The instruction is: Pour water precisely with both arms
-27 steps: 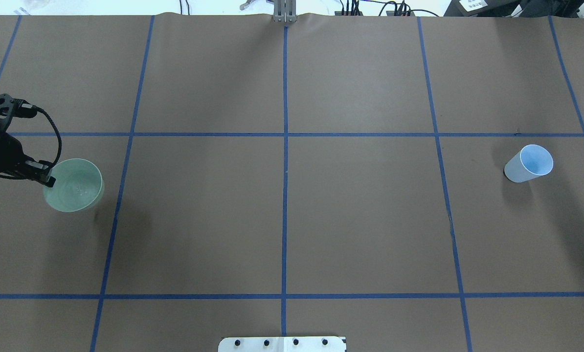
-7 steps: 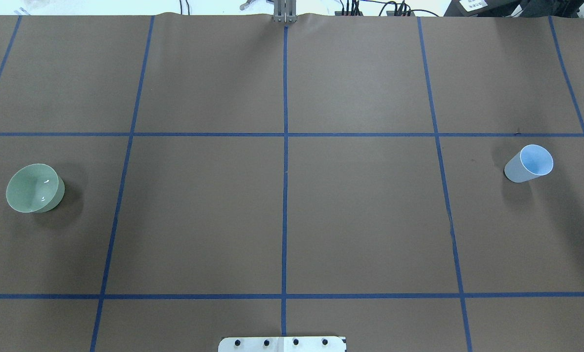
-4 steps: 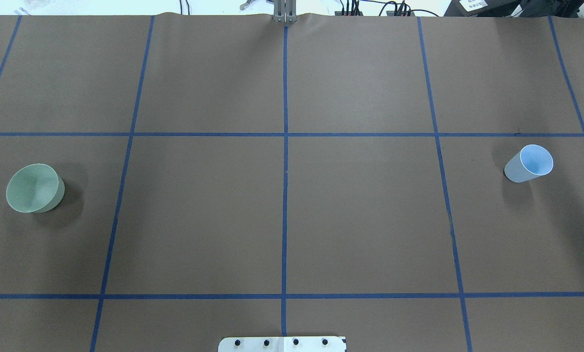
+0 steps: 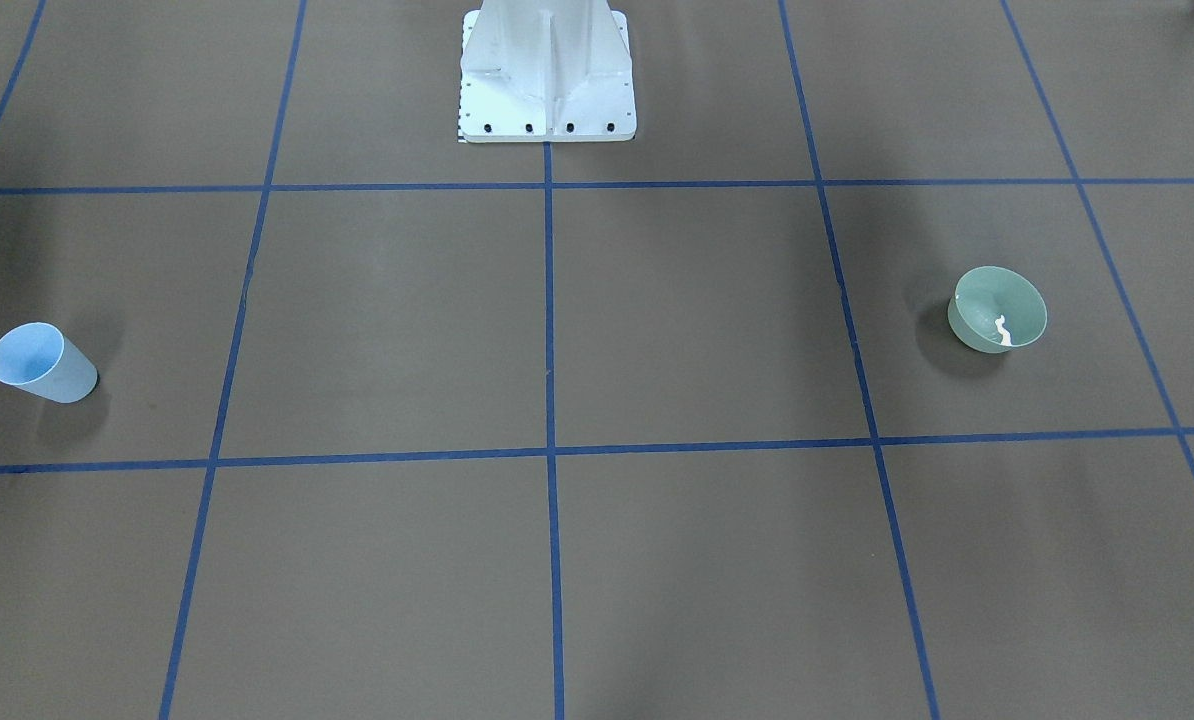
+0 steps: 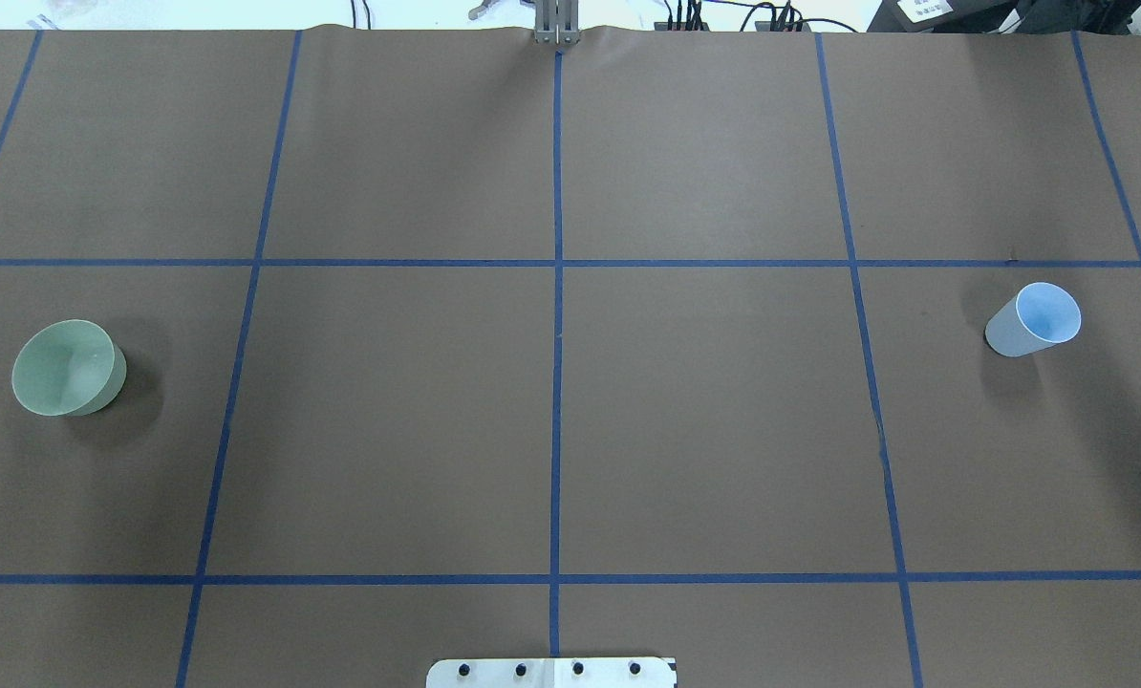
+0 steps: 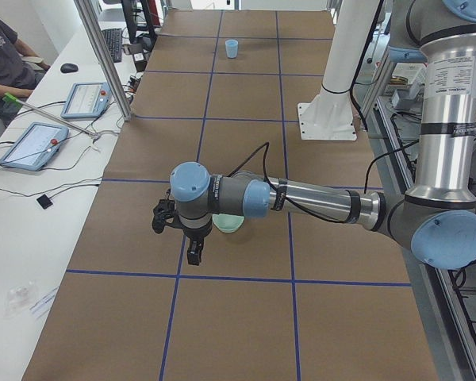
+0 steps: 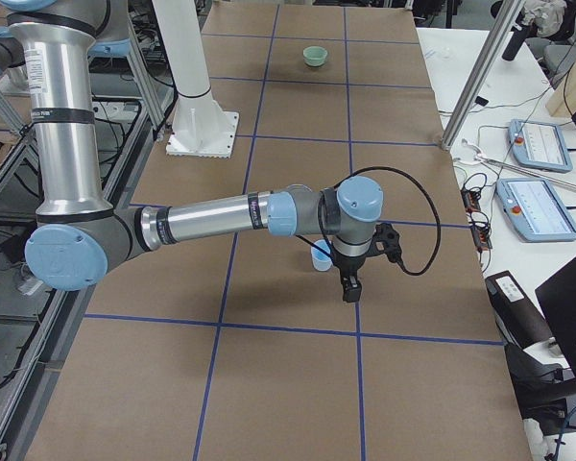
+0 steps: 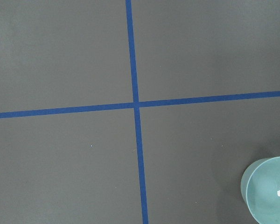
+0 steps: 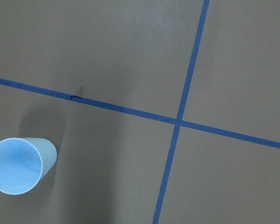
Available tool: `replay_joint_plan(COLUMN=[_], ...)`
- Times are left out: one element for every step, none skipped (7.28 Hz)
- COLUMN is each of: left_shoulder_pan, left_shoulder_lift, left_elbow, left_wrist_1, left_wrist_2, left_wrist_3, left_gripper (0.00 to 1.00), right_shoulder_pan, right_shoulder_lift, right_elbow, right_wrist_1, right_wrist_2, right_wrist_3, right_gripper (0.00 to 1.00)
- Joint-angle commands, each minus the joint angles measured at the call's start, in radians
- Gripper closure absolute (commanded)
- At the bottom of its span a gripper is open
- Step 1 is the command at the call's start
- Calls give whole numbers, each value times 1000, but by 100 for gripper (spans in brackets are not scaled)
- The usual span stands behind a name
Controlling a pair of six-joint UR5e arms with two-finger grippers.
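A pale green bowl (image 5: 59,368) stands on the brown table cover at the left; it also shows in the front view (image 4: 997,310) and the left wrist view (image 8: 268,189). A light blue cup (image 5: 1034,320) stands upright at the right and shows in the right wrist view (image 9: 18,164). My left gripper (image 6: 194,255) hangs above the table beside the bowl (image 6: 228,224), apart from it. My right gripper (image 7: 349,288) hangs beside the cup (image 7: 322,256), apart from it. Both show only in side views, so I cannot tell whether they are open or shut.
Blue tape lines (image 5: 557,287) divide the table cover into squares. The white base pedestal (image 4: 547,70) stands at the table's near middle edge. Tablets and cables lie on side benches (image 6: 40,143), where a person sits.
3.7 s ago my left gripper held the bowl by its rim. The bowl now stands further left on the table, and the gripper is out of the overhead view. Nothing moved in the last second.
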Motion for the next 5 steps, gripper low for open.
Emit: replay_joint_plan(left_shoulder_pan=[0, 0, 1, 0, 0], left_shoulder_lift=[0, 0, 0, 0, 0], left_elbow=[0, -1, 0, -1, 0], left_wrist_1=[-1, -1, -1, -1, -1], left_wrist_2=[0, 0, 0, -1, -2], left_wrist_3=[-1, -1, -1, -1, -1], left_gripper=[0, 0, 0, 0, 0], right_shoulder_pan=[0, 0, 0, 0, 0], right_shoulder_lift=[12, 12, 12, 24, 33], right_elbow=[3, 6, 6, 6, 1], right_wrist_1=[-3, -1, 0, -4, -4], right_wrist_2=[0, 2, 2, 2, 2], right_wrist_3=[8, 22, 29, 35, 37], right_gripper=[1, 1, 1, 1, 1])
